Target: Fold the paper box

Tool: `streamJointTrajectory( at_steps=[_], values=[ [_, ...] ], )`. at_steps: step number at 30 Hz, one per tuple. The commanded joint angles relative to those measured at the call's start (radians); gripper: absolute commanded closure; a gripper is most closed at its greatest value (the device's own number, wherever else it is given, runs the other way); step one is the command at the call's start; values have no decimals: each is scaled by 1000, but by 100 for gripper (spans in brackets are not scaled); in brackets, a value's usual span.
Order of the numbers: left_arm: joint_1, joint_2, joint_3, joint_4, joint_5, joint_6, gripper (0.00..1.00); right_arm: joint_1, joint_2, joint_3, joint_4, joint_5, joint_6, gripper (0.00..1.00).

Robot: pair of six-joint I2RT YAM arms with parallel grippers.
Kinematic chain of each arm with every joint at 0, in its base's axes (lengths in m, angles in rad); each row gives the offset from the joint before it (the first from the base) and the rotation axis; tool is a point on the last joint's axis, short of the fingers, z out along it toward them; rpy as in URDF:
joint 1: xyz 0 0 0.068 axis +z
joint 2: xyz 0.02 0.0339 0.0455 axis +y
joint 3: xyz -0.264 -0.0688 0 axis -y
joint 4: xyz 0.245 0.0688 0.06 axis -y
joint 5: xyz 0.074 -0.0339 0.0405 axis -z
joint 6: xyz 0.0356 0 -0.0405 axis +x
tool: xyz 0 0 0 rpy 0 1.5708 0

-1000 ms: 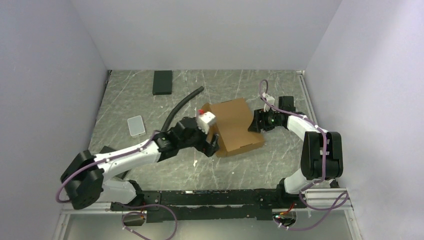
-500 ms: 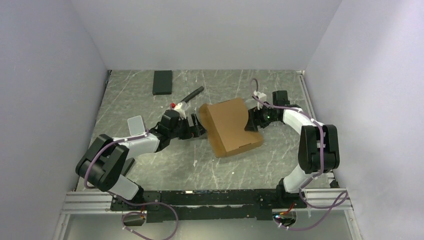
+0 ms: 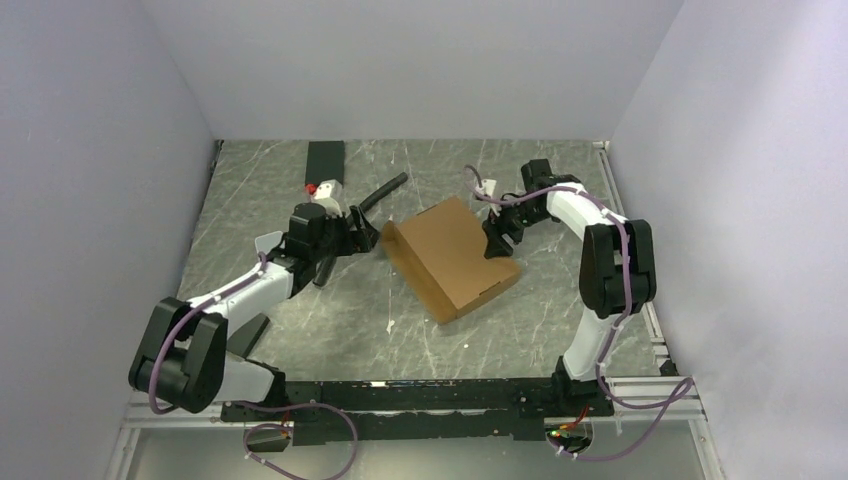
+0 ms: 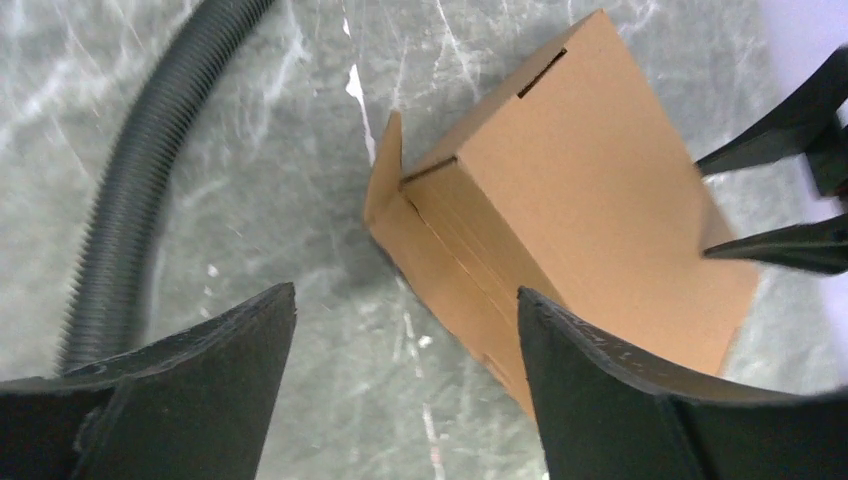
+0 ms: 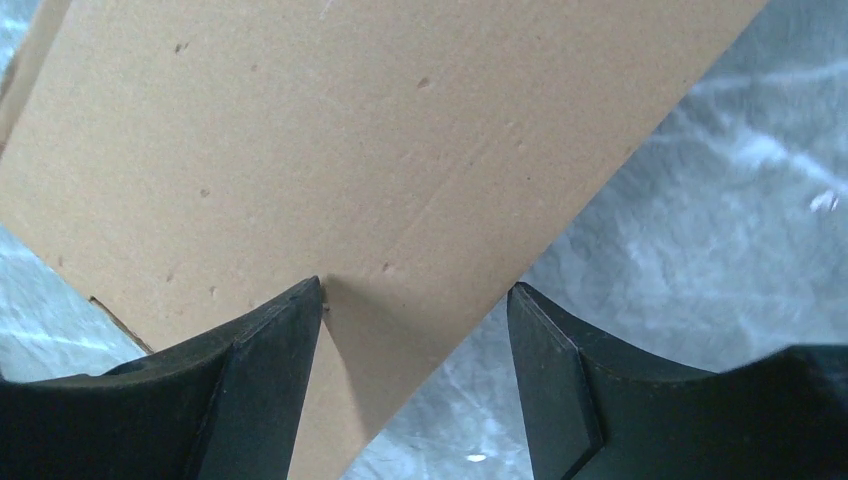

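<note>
So the paper box (image 3: 452, 257) is sitting roughly mid tabletop (image 3: 300, 330), turned on a diagonal and looking mostly folded up into a shallow brown slab. In the overhead view the left gripper (image 3: 362, 238) is off at about the box's 9 o'clock, near it but not touching, with a strip of bare marble between them. Its jaws are spread wide with nothing in them. From the left wrist camera the box (image 4: 560, 230) sits ahead at around 1 o'clock of the gripper (image 4: 405, 295), with one little flap (image 4: 385, 165) sticking up at the near corner and a narrow slot (image 4: 542, 73) cut in the top panel. The right gripper (image 3: 493, 240) is at the box's 2 o'clock edge. Its wrist camera shows the jaws apart, with one finger (image 5: 270, 380) over the cardboard (image 5: 350, 150) and the other finger (image 5: 560, 380) over bare tabletop, so the box edge runs between them and isn't pinched. Can't tell if that first fingertip actually touches the card. There's a ribbed black hose (image 3: 385, 190) at the box's 11 o'clock, and a flat black block (image 3: 323, 165) further out the same way.
</note>
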Motion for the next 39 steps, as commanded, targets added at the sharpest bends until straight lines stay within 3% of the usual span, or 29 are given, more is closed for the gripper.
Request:
streamJointTrajectory(
  at_steps=[1, 7, 10, 20, 25, 27, 39],
  values=[
    [12, 57, 60, 35, 63, 239, 20, 41, 43, 71, -104, 66, -311, 31],
    [14, 160, 45, 164, 145, 299, 26, 65, 50, 73, -124, 77, -381, 31],
    [14, 163, 17, 169, 154, 292, 38, 65, 49, 61, -116, 85, -388, 31],
    [14, 211, 25, 160, 73, 322, 41, 77, 47, 49, -103, 48, -368, 31],
    [14, 290, 61, 197, 96, 337, 52, 77, 56, 51, -102, 44, -356, 32],
    [14, 314, 75, 209, 110, 339, 61, 77, 60, 52, -100, 44, -352, 32],
    [14, 366, 100, 264, 120, 342, 61, 77, 79, 55, -104, 46, -341, 32]
  ],
)
